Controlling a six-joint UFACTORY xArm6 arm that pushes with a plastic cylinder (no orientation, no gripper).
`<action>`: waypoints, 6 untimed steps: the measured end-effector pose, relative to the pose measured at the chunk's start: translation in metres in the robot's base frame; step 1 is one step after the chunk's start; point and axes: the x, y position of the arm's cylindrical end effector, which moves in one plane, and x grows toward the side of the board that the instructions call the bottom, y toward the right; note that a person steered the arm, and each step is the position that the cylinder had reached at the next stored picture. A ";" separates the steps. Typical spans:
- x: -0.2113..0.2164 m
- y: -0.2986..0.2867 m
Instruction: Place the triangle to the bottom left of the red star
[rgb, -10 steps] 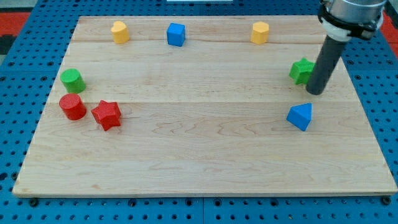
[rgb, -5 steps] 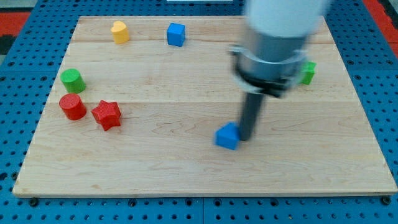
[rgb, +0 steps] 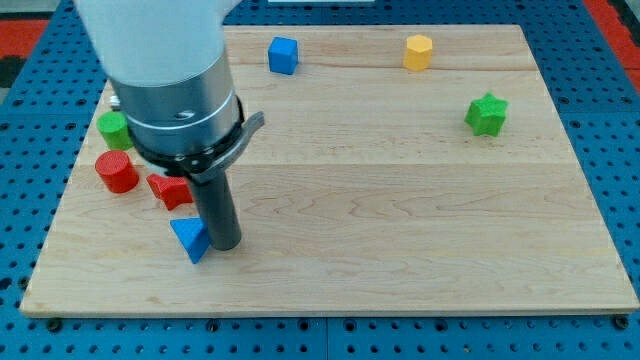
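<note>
The blue triangle (rgb: 189, 238) lies near the board's bottom left, just below the red star (rgb: 167, 188), which the arm partly hides. My tip (rgb: 225, 244) rests on the board, touching the triangle's right side. The arm's grey body covers the upper left of the board.
A red cylinder (rgb: 116, 172) sits left of the star, with a green cylinder (rgb: 112, 128) above it. A blue cube (rgb: 283, 54) and a yellow block (rgb: 418, 51) lie near the view's top. A green star (rgb: 486, 114) is at the right. The board's bottom edge (rgb: 320, 310) is close below the triangle.
My tip has swept from the board's right to the bottom left, pushing the blue triangle with it to just below the red star. The yellow block at top left is now hidden.
</note>
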 end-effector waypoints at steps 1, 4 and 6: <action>-0.008 -0.040; -0.028 -0.028; -0.042 0.070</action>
